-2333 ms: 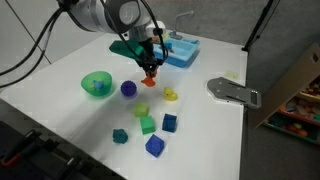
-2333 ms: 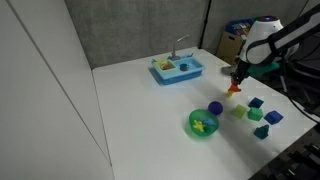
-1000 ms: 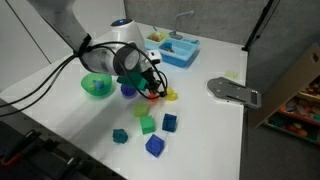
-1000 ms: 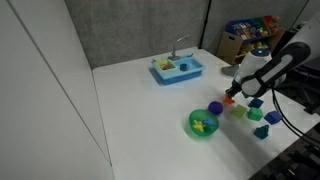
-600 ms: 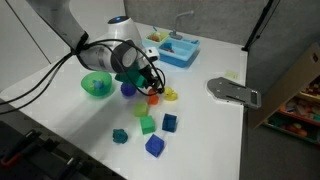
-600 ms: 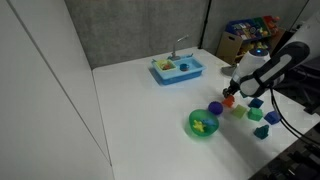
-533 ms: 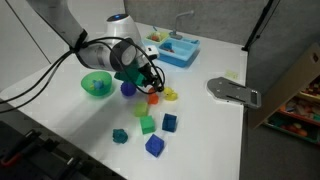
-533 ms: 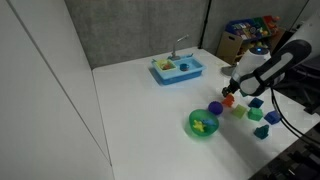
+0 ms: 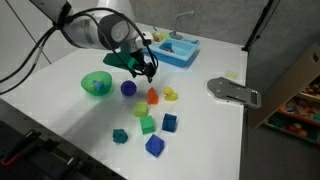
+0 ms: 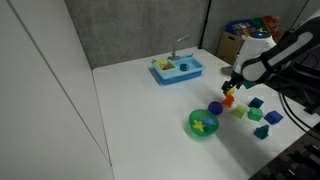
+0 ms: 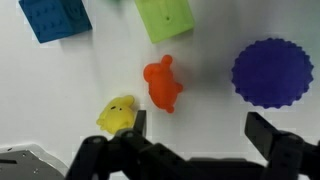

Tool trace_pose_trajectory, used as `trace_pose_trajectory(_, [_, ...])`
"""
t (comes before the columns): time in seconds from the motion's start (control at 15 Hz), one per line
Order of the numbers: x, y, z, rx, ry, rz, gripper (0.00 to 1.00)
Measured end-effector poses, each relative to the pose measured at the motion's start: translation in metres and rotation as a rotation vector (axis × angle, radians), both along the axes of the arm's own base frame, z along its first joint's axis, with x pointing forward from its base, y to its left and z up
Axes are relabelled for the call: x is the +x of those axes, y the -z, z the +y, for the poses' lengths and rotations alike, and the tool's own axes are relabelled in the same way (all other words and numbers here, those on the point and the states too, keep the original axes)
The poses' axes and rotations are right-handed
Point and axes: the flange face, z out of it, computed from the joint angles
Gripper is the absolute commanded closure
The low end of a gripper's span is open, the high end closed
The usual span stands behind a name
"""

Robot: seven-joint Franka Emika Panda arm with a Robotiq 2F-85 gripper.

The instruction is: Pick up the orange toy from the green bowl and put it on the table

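Note:
The orange toy stands on the white table, between the purple ball and a small yellow toy. My gripper hangs open just above it, holding nothing. In the wrist view the orange toy lies beyond the open gripper, apart from both fingers, with the yellow toy close to one fingertip. The green bowl sits on the table beyond the purple ball, and something small and yellowish lies inside it.
Several green and blue blocks lie scattered near the toy. A blue toy sink stands at the back. A grey flat object lies near the table's edge. The purple ball and the yellow toy flank the orange toy.
The gripper has opened and let go of the orange toy, then risen off it. The toy now stands by itself on the table.

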Motion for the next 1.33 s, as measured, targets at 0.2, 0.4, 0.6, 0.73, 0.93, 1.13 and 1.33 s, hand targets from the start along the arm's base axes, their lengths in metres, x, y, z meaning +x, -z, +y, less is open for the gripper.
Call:
trace_pose_trajectory(0.2, [-0.008, -0.02, 0.011, 0.025, 0.001, 0.083, 0.0])
trace_pose_trajectory(0.4, [-0.019, -0.044, 0.026, 0.067, 0.001, 0.166, 0.0])
trace_pose_trajectory(0.6, [-0.031, -0.074, 0.044, 0.102, -0.002, 0.23, 0.0])
trace_pose_trajectory(0.73, [-0.039, -0.097, 0.057, 0.122, -0.006, 0.262, 0.0])
trace_pose_trajectory(0.93, [-0.052, -0.135, 0.08, 0.161, -0.02, 0.305, 0.0])
trace_pose_trajectory(1.13, [-0.069, -0.177, 0.106, 0.193, -0.044, 0.358, 0.0])
trace_pose_trajectory(1.33, [-0.085, -0.211, 0.13, 0.21, -0.076, 0.391, 0.0])
